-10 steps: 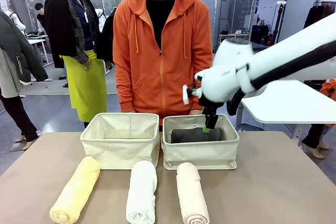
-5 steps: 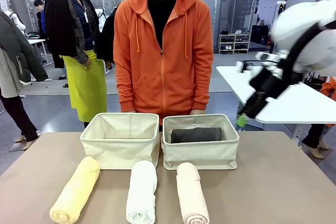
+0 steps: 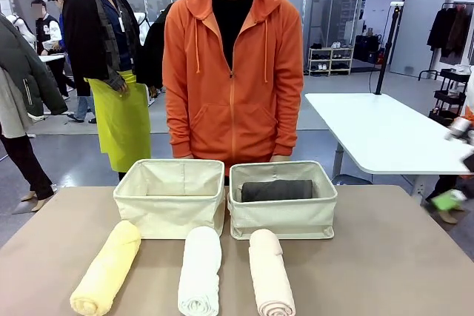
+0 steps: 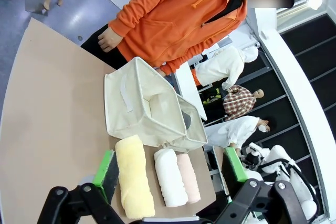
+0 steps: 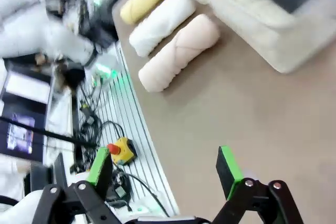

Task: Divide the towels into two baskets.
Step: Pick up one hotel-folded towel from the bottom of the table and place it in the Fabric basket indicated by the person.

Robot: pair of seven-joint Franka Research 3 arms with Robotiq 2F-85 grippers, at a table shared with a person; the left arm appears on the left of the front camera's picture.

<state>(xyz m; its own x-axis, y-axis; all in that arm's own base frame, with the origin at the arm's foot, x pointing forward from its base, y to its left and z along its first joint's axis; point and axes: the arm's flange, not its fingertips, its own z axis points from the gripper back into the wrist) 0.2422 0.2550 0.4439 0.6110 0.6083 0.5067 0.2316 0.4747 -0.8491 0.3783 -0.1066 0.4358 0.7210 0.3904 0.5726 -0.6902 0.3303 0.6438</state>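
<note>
Withdrawn rightward, the right pincer (image 5: 164, 163) gapes empty; grey towel (image 3: 276, 190) lies crosswise in the right basket (image 3: 283, 221).

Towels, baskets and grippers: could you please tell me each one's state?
Left cream canvas basket: upright, looks empty.
Right cream canvas basket: upright, one towel inside.
Dark grey rolled terry towel: in right basket.
Pale yellow rolled terry towel: on table.
White rolled terry towel: on table.
Pink-beige rolled terry towel: on table.
Left gripper: open, empty.
Right gripper: open, empty.
</note>
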